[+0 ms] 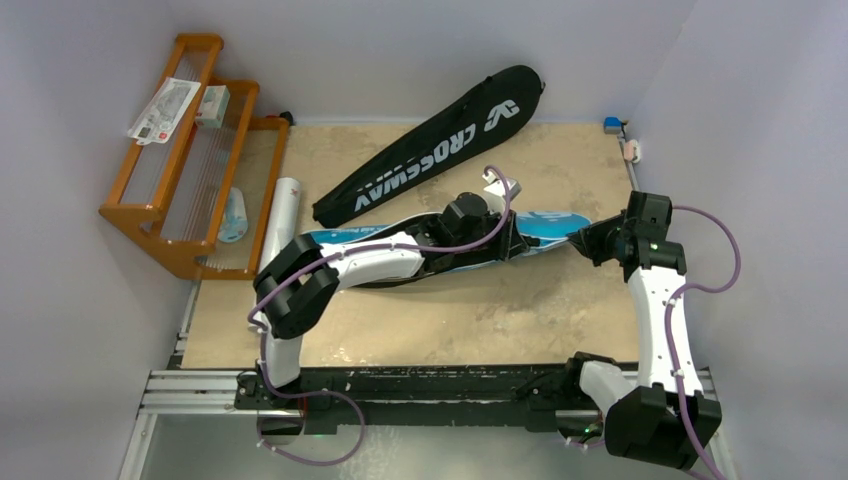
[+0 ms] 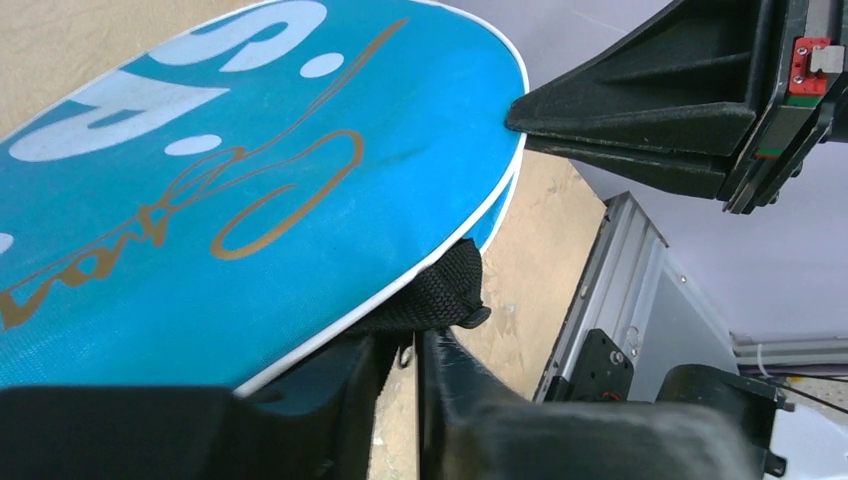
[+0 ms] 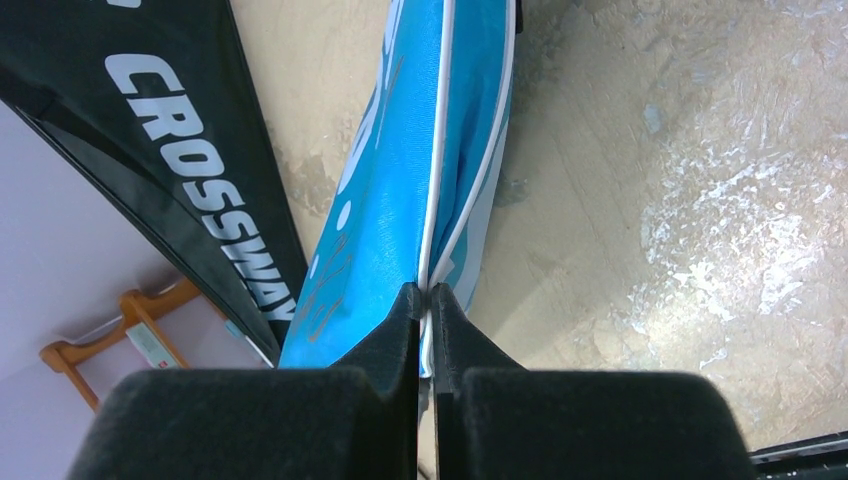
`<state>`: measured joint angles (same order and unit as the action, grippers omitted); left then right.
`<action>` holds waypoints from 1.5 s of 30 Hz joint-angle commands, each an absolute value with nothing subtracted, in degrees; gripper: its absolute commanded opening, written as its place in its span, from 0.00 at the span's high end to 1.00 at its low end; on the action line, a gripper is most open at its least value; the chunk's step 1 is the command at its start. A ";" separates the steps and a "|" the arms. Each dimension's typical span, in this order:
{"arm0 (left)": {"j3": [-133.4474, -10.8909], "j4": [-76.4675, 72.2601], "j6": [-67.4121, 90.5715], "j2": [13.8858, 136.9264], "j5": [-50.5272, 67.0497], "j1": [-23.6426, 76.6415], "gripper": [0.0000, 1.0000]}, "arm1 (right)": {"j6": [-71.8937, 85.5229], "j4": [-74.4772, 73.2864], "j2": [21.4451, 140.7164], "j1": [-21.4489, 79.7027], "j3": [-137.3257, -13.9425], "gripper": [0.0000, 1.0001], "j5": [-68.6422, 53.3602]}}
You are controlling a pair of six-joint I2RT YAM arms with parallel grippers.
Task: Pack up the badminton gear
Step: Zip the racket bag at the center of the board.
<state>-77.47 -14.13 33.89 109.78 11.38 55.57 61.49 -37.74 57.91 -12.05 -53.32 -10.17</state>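
Observation:
The blue racket cover lies across the middle of the table, lettered in white and gold in the left wrist view. My left gripper is shut at the cover's edge on a black webbing tab. My right gripper is shut on the white-piped rim of the blue cover at its right end. The black "CROSSWAY" cover lies diagonally behind. A white tube lies at the left. No rackets or shuttlecocks show.
An orange wooden rack stands at the far left with packets on top and a pale item at its foot. The right arm's fingers show in the left wrist view. A metal rail runs along the near table edge.

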 commanded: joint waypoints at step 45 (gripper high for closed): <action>-59.36 24.44 26.92 88.44 -15.46 45.66 1.00 | 58.94 -40.13 58.87 -12.90 -61.88 1.00 12.80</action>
<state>-61.91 13.34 27.46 91.74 -3.25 48.80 58.11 -44.77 60.01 -11.14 -58.17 2.09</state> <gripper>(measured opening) 0.005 0.016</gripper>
